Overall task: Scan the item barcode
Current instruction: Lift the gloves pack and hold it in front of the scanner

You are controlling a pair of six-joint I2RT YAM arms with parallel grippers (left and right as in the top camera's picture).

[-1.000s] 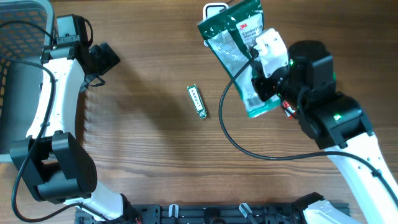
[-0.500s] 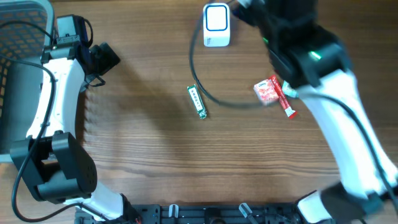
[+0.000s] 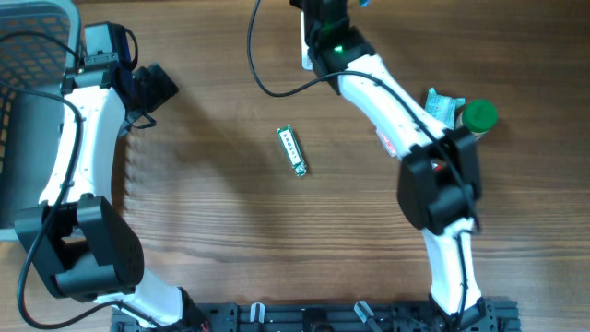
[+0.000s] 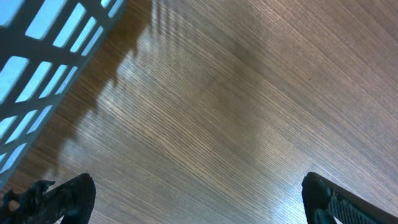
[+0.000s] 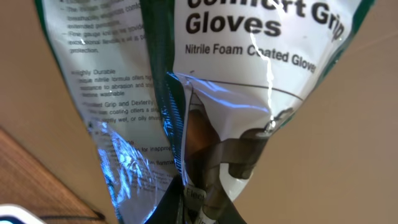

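Our right hand (image 5: 189, 202) is clamped tight on the bottom edge of a glossy packet of gloves (image 5: 236, 81), which stands up from the dark fingers and fills most of the right wrist view. On its white and green front we read "Gloves" in large black letters, with part of a cut-off word above it that we cannot make out in full, and "Nitrile Foam Coated Gloves" below. The clear back panel carries small print. We catch "Highly Durable" and "Grip and Dexterity", and the rest is too fine or too creased to read. Behind the packet we see a plain tan surface, with a strip of the wooden bench (image 5: 25, 168) at lower left.

From above, the right arm (image 3: 387, 101) reaches to the far edge of the bench, and a white scanner (image 3: 305, 55) shows just beside it. We cannot make out the packet in that view.

Our left hand (image 3: 155, 88) is spread wide and holds nothing, hanging over bare wood near a grey basket (image 3: 37, 18).

A slim green and white stick (image 3: 292, 150) lies alone mid-bench, its writing too small to read. Near the right arm sit a round green lid (image 3: 479, 117) and a crinkled teal packet (image 3: 443, 104).
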